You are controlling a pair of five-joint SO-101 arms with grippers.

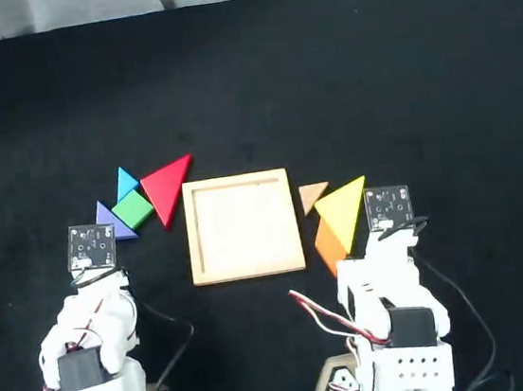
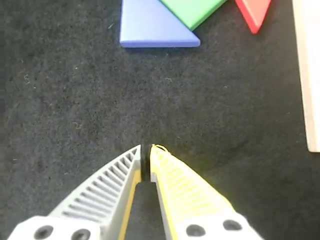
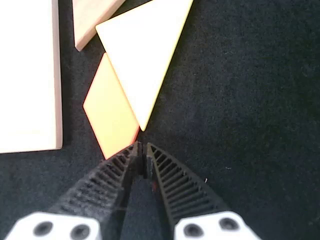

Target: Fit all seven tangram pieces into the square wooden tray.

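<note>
Currently the square wooden tray (image 1: 193, 232) is being left empty at the middle of the desk (image 1: 438, 78); all seven pieces are being kept outside it.

Four are being held in a touching cluster beside the tray's left edge: red triangle (image 1: 169, 186), green square (image 1: 132, 209), blue triangle (image 1: 125, 183), purple triangle (image 1: 112, 220). Three are being kept by its right edge: tan triangle (image 1: 312, 196), yellow triangle (image 1: 345, 209), orange parallelogram (image 1: 328, 243).

Judgement: the split is being used so that each arm is being given the pieces on its own side.

The left jaws are being held pressed together, pinching nothing, low over bare desk and short of the purple triangle. The right jaws are likewise being held pressed together and empty, their tips just beside the orange parallelogram's corner; contact cannot be told.

Judgement: no piece is yet being lifted, and the fitting is being treated as not begun.
</note>
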